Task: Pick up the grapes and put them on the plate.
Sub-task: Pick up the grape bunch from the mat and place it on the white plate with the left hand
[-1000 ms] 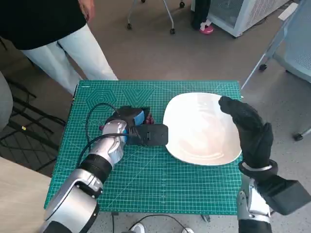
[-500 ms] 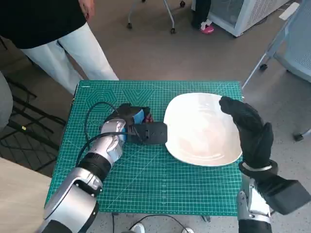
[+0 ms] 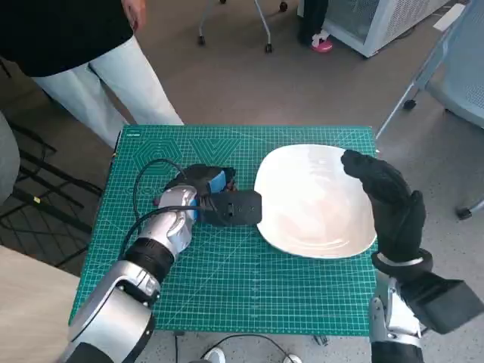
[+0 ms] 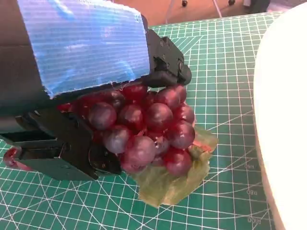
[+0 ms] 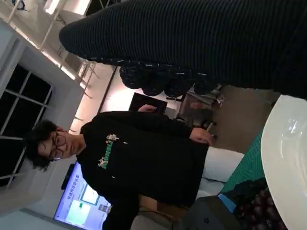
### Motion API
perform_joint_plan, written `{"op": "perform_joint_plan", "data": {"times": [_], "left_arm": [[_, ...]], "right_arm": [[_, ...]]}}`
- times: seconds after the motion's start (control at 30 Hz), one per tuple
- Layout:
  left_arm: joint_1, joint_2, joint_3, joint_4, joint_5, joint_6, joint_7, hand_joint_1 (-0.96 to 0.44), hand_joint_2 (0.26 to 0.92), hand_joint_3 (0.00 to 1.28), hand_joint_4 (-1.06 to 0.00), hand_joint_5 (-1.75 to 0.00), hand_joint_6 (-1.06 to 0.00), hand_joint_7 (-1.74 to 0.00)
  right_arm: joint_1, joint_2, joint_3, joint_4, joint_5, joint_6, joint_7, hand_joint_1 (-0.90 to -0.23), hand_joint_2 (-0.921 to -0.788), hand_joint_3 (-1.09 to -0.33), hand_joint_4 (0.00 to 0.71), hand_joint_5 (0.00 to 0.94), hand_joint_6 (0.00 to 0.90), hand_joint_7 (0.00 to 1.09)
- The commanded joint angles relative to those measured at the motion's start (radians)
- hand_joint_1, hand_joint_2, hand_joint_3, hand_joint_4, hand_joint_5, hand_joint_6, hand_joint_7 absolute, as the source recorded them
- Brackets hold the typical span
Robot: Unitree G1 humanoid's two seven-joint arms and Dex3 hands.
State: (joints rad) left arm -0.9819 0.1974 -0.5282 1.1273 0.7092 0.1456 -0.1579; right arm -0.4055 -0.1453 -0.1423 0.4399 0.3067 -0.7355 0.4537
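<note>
the cutting mat (image 4: 225,72) carries small printed numbers, too blurred to read.

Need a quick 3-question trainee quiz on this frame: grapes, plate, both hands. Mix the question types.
1. True or false: the grapes already lie on the plate.
2. Which hand has its fingers around the grapes? A) left hand B) right hand C) neither
3. Fill in: the plate and the grapes' leaf both rest on a green cutting ____.

Key
1. False: the bunch is beside the plate, with its leaf on the mat.
2. A: black fingers close round the bunch in the left wrist view; the gloved right hand is above the plate's right edge, holding nothing.
3. mat
</note>
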Motion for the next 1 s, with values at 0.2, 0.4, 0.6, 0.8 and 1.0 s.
{"op": "perform_joint_plan", "data": {"times": [0.2, 0.4, 0.6, 0.8, 1.0], "left_arm": [[0.05, 0.006, -0.058, 0.002, 0.029, 0.033, -0.007, 0.02, 0.92, 0.18, -0.52, -1.39, -0.56, -1.14], [0.05, 0.008, -0.062, -0.005, 0.028, 0.038, -0.01, 0.0, 0.92, 0.17, -0.53, -1.36, -0.55, -1.23], [0.048, 0.023, -0.039, -0.019, 0.003, 0.012, -0.011, 0.0, 0.92, 0.16, -0.52, -1.39, -0.58, -1.17], [0.047, 0.03, -0.036, -0.029, -0.01, 0.006, -0.018, 0.0, 0.92, 0.16, -0.52, -1.43, -0.61, -1.11], [0.045, 0.036, -0.038, -0.038, -0.015, 0.005, -0.015, 0.0, 0.921, 0.16, -0.51, -1.46, -0.61, -1.07]], "right_arm": [[-0.008, -0.001, -0.003, 0.032, -0.009, 0.002, 0.003, -0.634, -0.921, -0.768, 0.321, 0.002, 0.051, 0.28], [-0.01, -0.001, -0.003, 0.036, -0.01, 0.0, 0.003, -0.634, -0.921, -0.767, 0.321, 0.002, 0.053, 0.28], [-0.026, 0.002, -0.001, 0.042, -0.011, 0.006, 0.0, -0.63, -0.921, -0.768, 0.321, 0.002, 0.055, 0.28], [-0.034, 0.0, -0.003, 0.047, -0.009, 0.003, 0.003, -0.625, -0.921, -0.772, 0.321, 0.001, 0.056, 0.27], [-0.043, -0.001, -0.003, 0.052, -0.007, 0.003, 0.005, -0.625, -0.921, -0.774, 0.32, 0.001, 0.055, 0.27]]}}
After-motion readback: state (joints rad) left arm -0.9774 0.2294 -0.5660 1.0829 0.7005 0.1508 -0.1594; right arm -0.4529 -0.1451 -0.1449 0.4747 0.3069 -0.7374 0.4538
